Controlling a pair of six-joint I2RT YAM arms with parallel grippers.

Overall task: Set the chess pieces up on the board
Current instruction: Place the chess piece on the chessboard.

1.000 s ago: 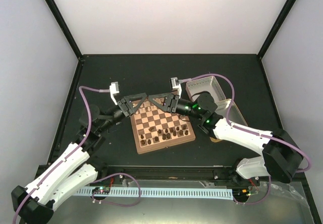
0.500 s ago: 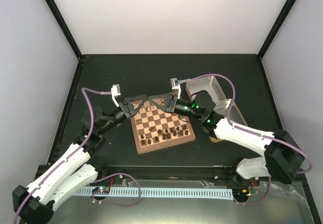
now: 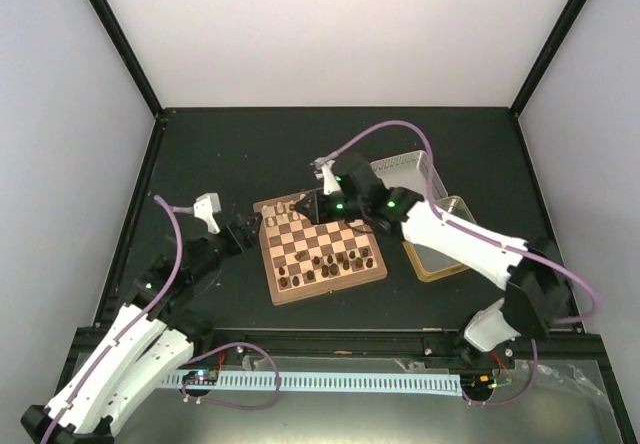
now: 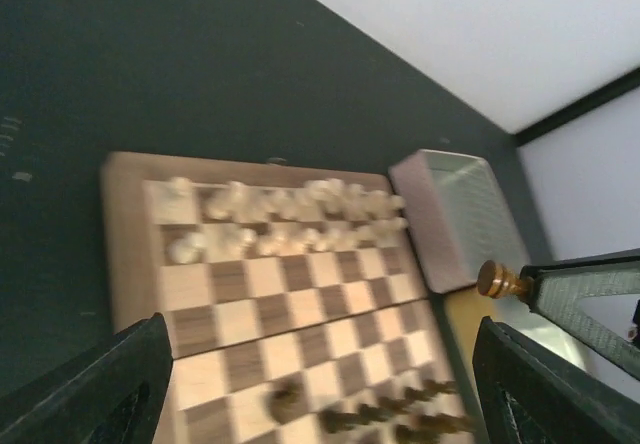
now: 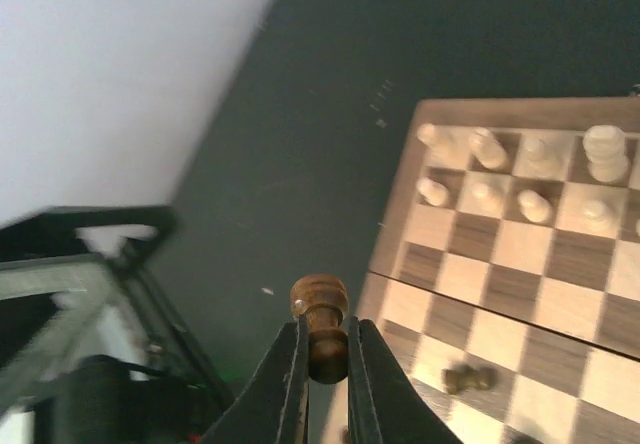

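Observation:
The board (image 3: pixel 322 251) lies mid-table, with pale chess pieces (image 3: pixel 279 212) along its far-left edge and dark ones (image 3: pixel 326 261) in its near rows. My right gripper (image 5: pixel 322 356) is shut on a dark brown piece (image 5: pixel 321 326), held sideways in the air above the board's left edge (image 5: pixel 392 226). In the top view that gripper (image 3: pixel 304 207) hangs over the far-left corner. My left gripper (image 3: pixel 245 232) stands just left of the board. Its fingers (image 4: pixel 100 394) are wide apart and empty. One dark piece (image 4: pixel 288 396) lies toppled on a square.
A silver tin half (image 3: pixel 407 172) and a gold-lined tin half (image 3: pixel 446 240) sit right of the board. In the right wrist view the left arm (image 5: pixel 85 294) shows close by at the left. A cable rail (image 3: pixel 330 379) runs along the near edge.
The two grippers were tip to tip over the board's far edge. The left one has opened and drawn back to the left. The right one has shut on the dark piece and swung further away.

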